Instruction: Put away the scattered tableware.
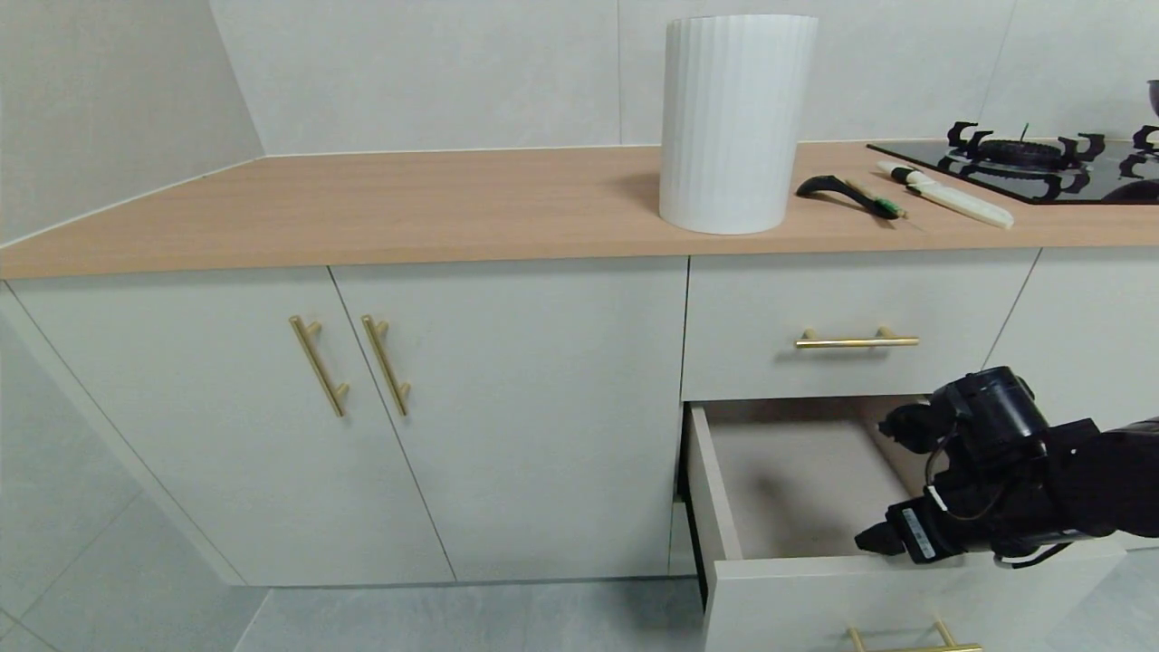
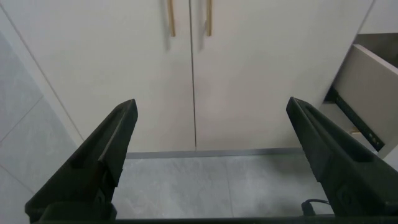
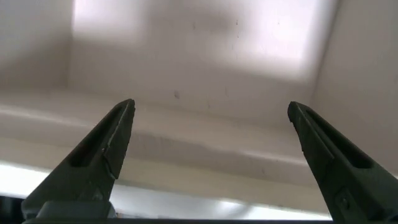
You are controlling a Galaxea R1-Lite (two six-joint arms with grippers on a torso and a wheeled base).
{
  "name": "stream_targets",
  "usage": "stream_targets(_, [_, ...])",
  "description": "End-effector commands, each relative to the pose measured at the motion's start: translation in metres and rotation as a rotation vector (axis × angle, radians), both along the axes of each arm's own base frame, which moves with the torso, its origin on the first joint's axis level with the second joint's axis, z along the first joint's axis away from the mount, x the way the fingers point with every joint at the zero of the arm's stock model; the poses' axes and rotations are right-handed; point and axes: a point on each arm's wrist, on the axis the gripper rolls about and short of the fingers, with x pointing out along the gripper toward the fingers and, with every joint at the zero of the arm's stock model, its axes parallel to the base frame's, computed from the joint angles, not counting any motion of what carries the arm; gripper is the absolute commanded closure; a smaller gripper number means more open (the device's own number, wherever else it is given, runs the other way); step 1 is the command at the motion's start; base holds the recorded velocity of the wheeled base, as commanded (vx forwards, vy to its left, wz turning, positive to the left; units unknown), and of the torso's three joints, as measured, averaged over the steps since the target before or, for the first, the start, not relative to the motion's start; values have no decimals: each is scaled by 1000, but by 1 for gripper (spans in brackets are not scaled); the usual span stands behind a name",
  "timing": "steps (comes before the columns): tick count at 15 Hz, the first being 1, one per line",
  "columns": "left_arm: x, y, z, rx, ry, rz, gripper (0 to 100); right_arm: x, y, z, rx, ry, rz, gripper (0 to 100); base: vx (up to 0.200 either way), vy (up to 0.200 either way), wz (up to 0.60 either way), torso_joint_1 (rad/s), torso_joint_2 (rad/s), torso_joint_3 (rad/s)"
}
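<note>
On the wooden counter (image 1: 407, 204) lie a black-handled utensil (image 1: 847, 193) with a green tip and a long white knife (image 1: 951, 195), both to the right of a tall white ribbed container (image 1: 733, 122). Below them the lower drawer (image 1: 711, 489) is pulled out, and its inside looks bare. My right gripper (image 1: 876, 540) hangs over the drawer's front right part, open with nothing between its fingers; its wrist view faces the pale drawer bottom (image 3: 199, 56). My left gripper (image 2: 211, 106) is open and empty, low before the cabinet doors (image 2: 249, 74).
A black gas hob (image 1: 1023, 167) sits at the counter's far right, just behind the knife. A shut drawer with a gold handle (image 1: 856, 341) is above the open one. The open drawer's side (image 2: 367, 81) juts out beside the double doors. Grey tiled floor (image 2: 205, 186) lies below.
</note>
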Motion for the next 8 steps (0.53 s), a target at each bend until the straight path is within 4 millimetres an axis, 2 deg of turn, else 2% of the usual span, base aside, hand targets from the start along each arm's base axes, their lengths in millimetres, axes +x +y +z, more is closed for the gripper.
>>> stream_targets(1, [0,0,0,-1,0,1,0,-4,0,3,-11,8,18,0,0,0,0,0,0,0])
stream_targets(8, [0,0,0,-1,0,1,0,-21,6,-3,-70,167,79,0,0,0,0,0,0,0])
